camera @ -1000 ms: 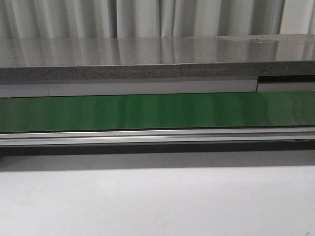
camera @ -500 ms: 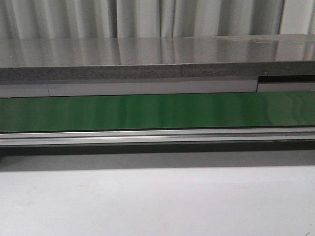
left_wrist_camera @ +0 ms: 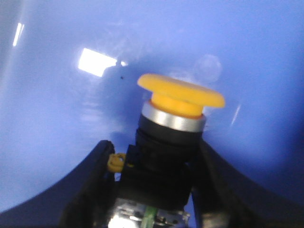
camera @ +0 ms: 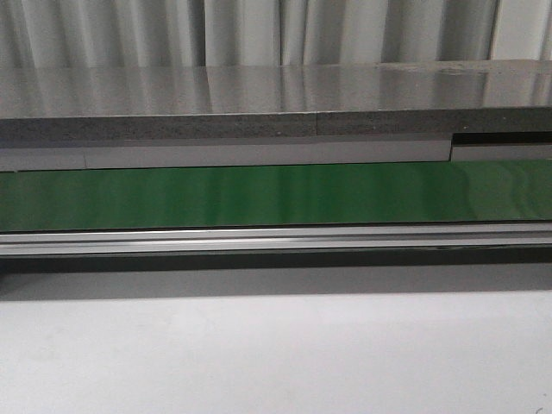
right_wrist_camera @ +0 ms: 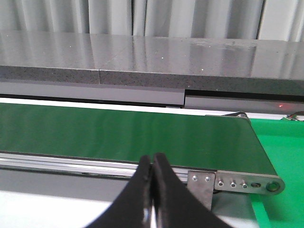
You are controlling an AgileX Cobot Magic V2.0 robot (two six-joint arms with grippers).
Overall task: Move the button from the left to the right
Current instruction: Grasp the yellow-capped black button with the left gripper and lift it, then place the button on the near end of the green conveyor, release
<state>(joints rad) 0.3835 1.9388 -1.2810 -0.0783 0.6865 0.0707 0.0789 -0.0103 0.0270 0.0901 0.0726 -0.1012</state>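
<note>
A: Where was the button (left_wrist_camera: 173,137)?

B: Between the left gripper (left_wrist_camera: 156,190) fingers (left_wrist_camera: 90,190), clamped on its black body, w/ the yellow cap and silver collar sticking out past the tips. Small yellow tab by one finger. Blue surface (left_wrist_camera: 57,133) close behind it, a bright glare patch on that.

A: Right gripper (right_wrist_camera: 152,190)?

B: Fingers pressed together, nothing between them, over the white table (right_wrist_camera: 33,209) edge, near the green belt (right_wrist_camera: 118,133) and its end roller bracket (right_wrist_camera: 237,180).

A: Front cam?

B: Just belt (camera: 276,197), rail (camera: 276,239), grey counter (camera: 276,103), curtain (camera: 259,30). No arms in it.
</note>
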